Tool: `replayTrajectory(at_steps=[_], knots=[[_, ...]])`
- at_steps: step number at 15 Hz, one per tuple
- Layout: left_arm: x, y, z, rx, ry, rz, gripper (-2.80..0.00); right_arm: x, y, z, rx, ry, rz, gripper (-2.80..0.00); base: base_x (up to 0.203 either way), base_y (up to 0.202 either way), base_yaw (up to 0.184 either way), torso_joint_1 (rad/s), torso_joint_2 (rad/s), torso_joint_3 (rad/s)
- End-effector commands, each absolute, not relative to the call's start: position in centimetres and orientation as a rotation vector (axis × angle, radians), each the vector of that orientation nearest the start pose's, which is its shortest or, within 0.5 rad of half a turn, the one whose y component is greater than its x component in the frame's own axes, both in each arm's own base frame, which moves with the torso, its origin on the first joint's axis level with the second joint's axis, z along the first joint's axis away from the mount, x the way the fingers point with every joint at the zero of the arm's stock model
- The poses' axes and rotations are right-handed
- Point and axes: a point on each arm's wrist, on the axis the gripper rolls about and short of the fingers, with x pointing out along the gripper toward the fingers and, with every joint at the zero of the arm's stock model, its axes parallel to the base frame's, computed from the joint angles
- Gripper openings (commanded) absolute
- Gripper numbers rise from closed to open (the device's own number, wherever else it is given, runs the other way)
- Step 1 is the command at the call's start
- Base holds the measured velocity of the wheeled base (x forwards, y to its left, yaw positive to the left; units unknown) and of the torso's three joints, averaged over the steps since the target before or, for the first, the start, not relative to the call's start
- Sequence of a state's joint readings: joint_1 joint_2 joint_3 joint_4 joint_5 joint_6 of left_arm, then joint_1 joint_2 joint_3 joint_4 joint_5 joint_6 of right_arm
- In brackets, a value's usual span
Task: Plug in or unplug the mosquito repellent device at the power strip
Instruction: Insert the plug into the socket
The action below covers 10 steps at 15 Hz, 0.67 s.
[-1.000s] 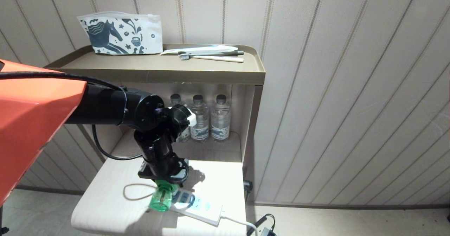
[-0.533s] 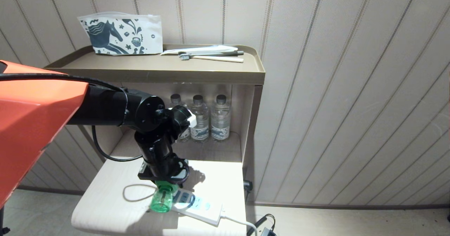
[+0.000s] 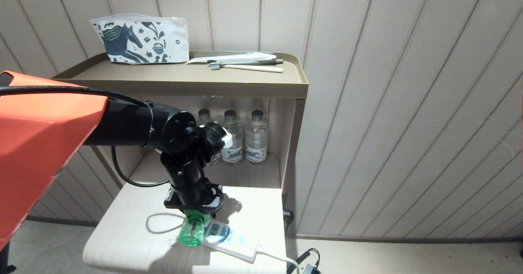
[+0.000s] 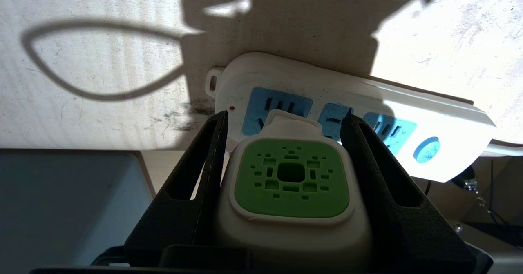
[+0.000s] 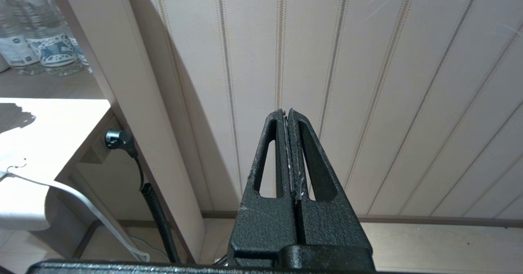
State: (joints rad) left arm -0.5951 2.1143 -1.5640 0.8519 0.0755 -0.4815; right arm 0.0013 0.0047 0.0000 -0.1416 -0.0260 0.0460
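The left tool (image 4: 286, 119) clasps the mosquito repellent device (image 4: 291, 184) by its white head, over the near end of the power strip (image 4: 367, 102) on the pale surface (image 3: 122, 233). Three water bottles (image 3: 245, 139) stand behind. The right tool (image 5: 287, 116) is clenched and empty by the wall.

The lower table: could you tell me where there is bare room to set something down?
Bare patches: the table's left side, beside the cable's shadow, and behind the power strip toward the water bottles. The front right is crowded: the left gripper holds the repellent there.
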Motion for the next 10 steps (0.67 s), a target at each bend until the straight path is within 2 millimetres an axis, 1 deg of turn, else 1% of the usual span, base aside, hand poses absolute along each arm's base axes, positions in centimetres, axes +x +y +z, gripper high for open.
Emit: replayTrajectory(at_steps=[1, 5, 10], knots=[[29.9, -20.2, 12.8, 0.070, 1.392, -0.097, -2.80, -2.3, -0.1, 9.0, 0.048, -0.139, -0.021, -2.80, 0.000, 0.000, 0.000, 0.000, 0.00, 0.000], [29.7, -20.0, 12.8, 0.071, 1.394, -0.090, -2.80, -2.3, -0.1, 9.0, 0.048, -0.139, -0.021, -2.80, 0.000, 0.000, 0.000, 0.000, 0.00, 0.000], [29.8, -19.4, 13.7, 0.053, 1.367, -0.084, -2.80, -2.3, -0.1, 9.0, 0.048, -0.139, -0.021, -2.80, 0.000, 0.000, 0.000, 0.000, 0.00, 0.000]])
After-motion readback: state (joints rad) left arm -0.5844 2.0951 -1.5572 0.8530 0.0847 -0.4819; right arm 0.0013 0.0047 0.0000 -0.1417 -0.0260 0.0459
